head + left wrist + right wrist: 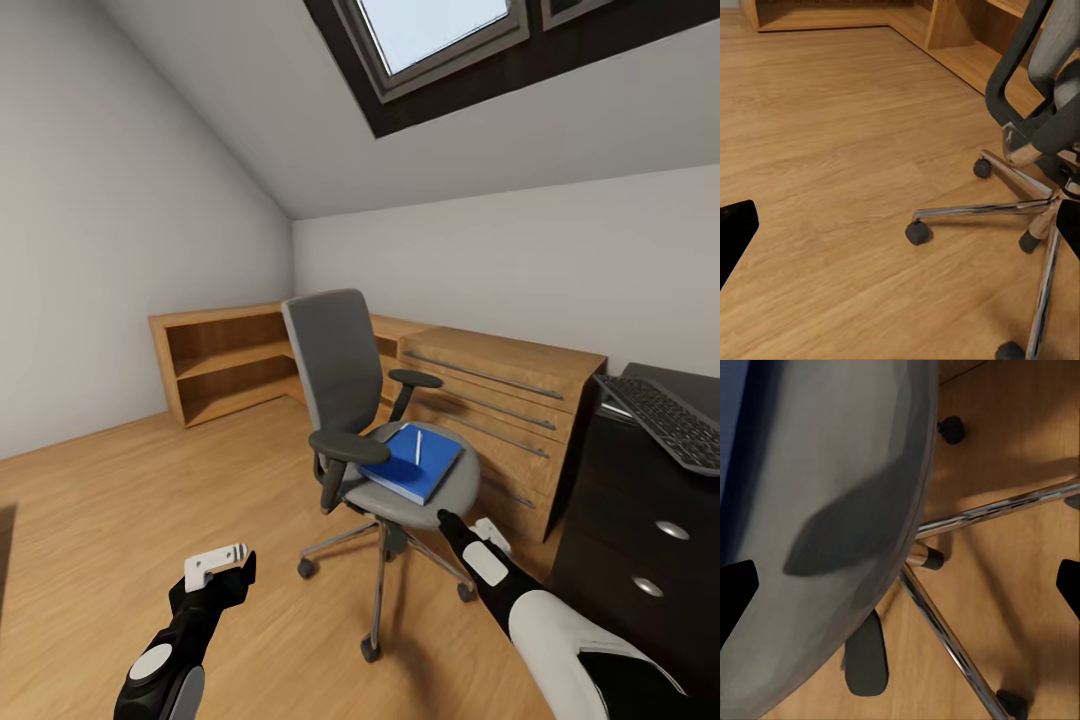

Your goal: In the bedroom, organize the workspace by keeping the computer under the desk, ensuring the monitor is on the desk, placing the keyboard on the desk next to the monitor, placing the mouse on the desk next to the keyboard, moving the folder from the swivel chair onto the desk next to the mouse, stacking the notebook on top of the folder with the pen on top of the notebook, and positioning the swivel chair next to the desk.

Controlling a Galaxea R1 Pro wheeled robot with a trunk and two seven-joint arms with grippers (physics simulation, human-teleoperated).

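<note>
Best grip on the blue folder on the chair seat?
Take the folder by its front corner, coming from the right end effector side. It lies flat, which makes a top-down pinch awkward.

You see the swivel chair [372,430] holding the blue folder [412,463] and pen [418,447]; the keyboard [668,420] lies on the black desk [640,560].

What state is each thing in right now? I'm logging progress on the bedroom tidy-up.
swivel chair: upright on its casters, out on the floor.
blue folder: flat on the chair seat, not yet moved.
pen: lying on top of the blue folder.
keyboard: resting on the dark desk.
left gripper: open, empty, low over the floor.
right gripper: open, empty, at the seat's edge.
</note>
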